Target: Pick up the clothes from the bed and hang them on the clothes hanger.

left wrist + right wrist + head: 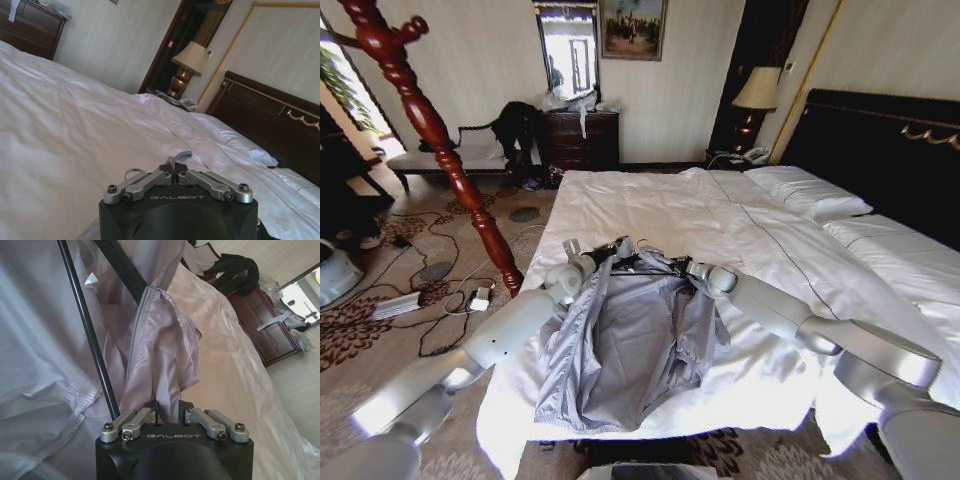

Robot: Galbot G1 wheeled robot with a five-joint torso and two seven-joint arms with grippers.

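Jacket half-threaded onto hanger at bed's near edge

Left gripper (572,252), lower-centre left of the head view, is clenched on the jacket's fabric. Centre: the clothes (625,345) lie open on the bed (650,205), hanger inside the collar. Right gripper (686,268) pinches a front panel; drawing it evenly over the shoulder seems wise. Upper left, a wooden stand (430,125) crowds that side.

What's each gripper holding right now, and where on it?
Left gripper pinches the jacket's fabric near the collar; right gripper clamps the jacket's zipper-edge fabric.
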